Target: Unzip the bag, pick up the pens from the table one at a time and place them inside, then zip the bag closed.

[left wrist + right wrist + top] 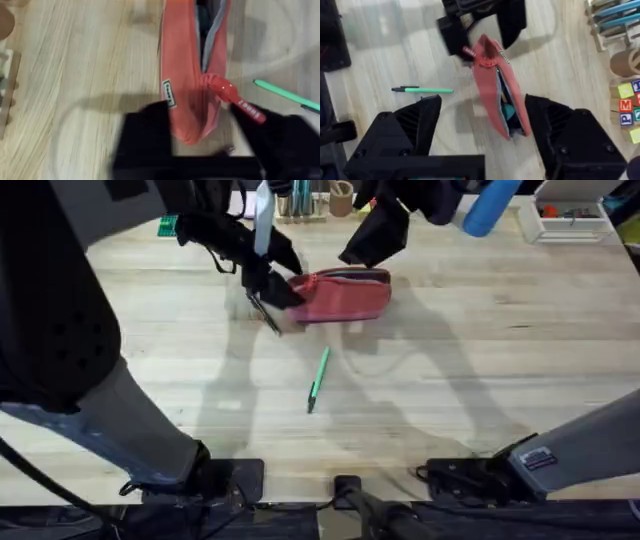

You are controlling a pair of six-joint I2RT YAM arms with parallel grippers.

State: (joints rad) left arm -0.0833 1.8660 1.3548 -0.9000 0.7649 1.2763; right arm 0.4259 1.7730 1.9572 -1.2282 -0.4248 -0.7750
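The salmon-pink bag [342, 296] lies on the table [480, 370] with its zipper open; in the right wrist view something teal shows inside the bag [495, 85]. My left gripper [278, 285] is open, its fingers [145, 135] straddling the bag's left end [187, 100] beside the red zipper pull [227, 92]. Just beyond the bag's far side, my right gripper [372, 240] hovers open over it [484, 105]. The green pen [318, 378] lies in front of the bag. A thin dark stick [266, 313], perhaps the black pen, lies under the left gripper.
A wooden rack with upright teal sticks [300, 202] and a small wooden cup stand at the back. A white tray [565, 220] sits back right. Lettered blocks [627, 105] lie near the rack. Bare wood stretches to the right and front of the bag.
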